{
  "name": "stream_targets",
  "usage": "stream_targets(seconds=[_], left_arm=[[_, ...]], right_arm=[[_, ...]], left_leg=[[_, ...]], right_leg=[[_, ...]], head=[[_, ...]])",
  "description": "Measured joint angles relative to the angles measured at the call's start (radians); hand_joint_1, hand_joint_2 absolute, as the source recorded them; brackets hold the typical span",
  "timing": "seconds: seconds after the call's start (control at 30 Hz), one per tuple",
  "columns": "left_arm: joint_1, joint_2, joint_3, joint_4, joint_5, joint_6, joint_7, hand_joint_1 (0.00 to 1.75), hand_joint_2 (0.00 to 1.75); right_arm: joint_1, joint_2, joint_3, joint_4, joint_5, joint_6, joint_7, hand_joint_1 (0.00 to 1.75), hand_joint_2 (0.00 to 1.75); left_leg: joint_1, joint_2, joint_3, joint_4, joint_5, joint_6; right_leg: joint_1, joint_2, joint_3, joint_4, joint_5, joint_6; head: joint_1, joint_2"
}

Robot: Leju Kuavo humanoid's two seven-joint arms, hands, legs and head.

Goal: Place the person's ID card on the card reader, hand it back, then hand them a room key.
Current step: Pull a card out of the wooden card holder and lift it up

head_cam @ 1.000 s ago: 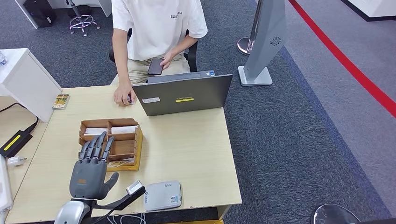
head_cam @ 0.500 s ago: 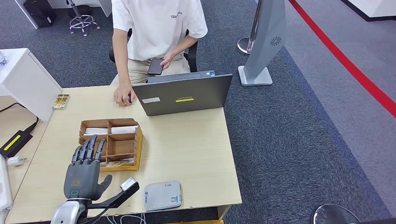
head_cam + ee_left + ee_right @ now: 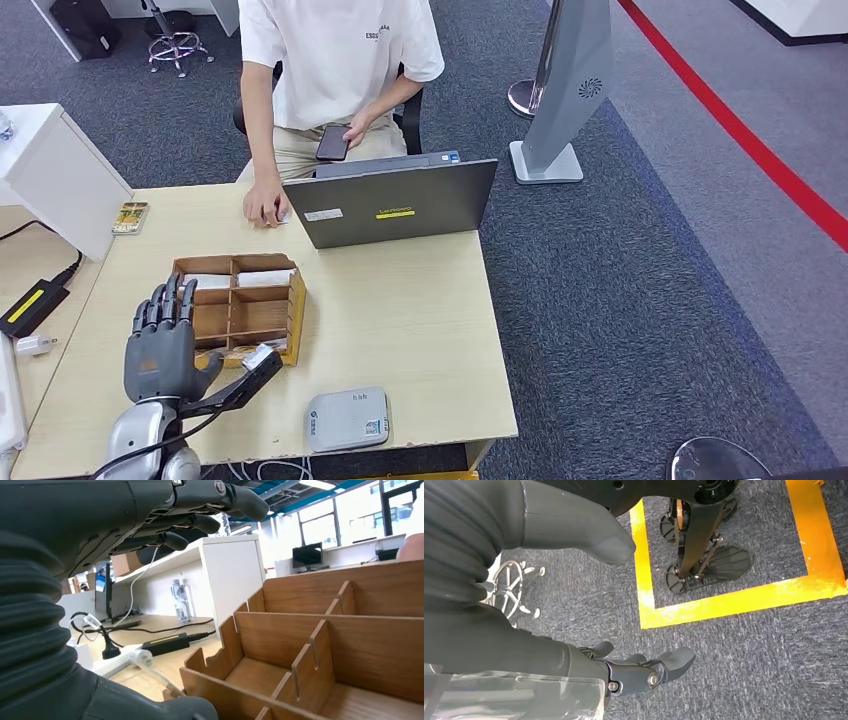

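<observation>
My left hand point(image 3: 160, 347) hovers open over the table, fingers spread, at the left edge of the wooden compartment box point(image 3: 243, 308). White cards point(image 3: 265, 278) lie in the box's far compartments. The grey-white card reader point(image 3: 347, 419) sits near the table's front edge, to the right of my hand. The person sits behind the laptop point(image 3: 400, 203) with one hand point(image 3: 265, 207) flat on the table; a small pale item shows beside it. In the left wrist view my fingers point(image 3: 200, 510) stretch out above the box point(image 3: 310, 645). My right hand point(image 3: 644, 672) hangs over the floor, holding nothing.
A white cabinet point(image 3: 55, 170) stands at the table's left, with a black power adapter point(image 3: 30, 305) and cable beside it. A small tray point(image 3: 131, 216) lies near the cabinet. The person holds a phone point(image 3: 333, 142). A grey sign stand point(image 3: 560, 100) is on the carpet.
My left hand has drawn left and back from over the box to its left edge, away from the card reader. The person and the table items stay put.
</observation>
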Motion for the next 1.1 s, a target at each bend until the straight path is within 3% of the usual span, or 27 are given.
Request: stream_targets(seconds=[0.4,1.1], left_arm=[[-0.044,-0.01,-0.023,0.072,0.0,0.011,0.023,0.0,1.75],[-0.05,-0.024,-0.037,0.092,0.0,0.011,0.016,0.0,1.75]], right_arm=[[-0.001,0.001,0.0,0.0,0.012,0.002,0.005,0.0,1.75],[-0.002,0.002,0.0,0.0,0.014,0.003,0.005,0.0,1.75]], left_leg=[[0.0,0.0,0.0,0.0,0.0,0.0],[0.0,0.0,0.0,0.0,0.0,0.0]], right_leg=[[0.0,0.0,0.0,0.0,0.0,0.0],[0.0,0.0,0.0,0.0,0.0,0.0]], head=[[0.0,0.0],[0.0,0.0]])
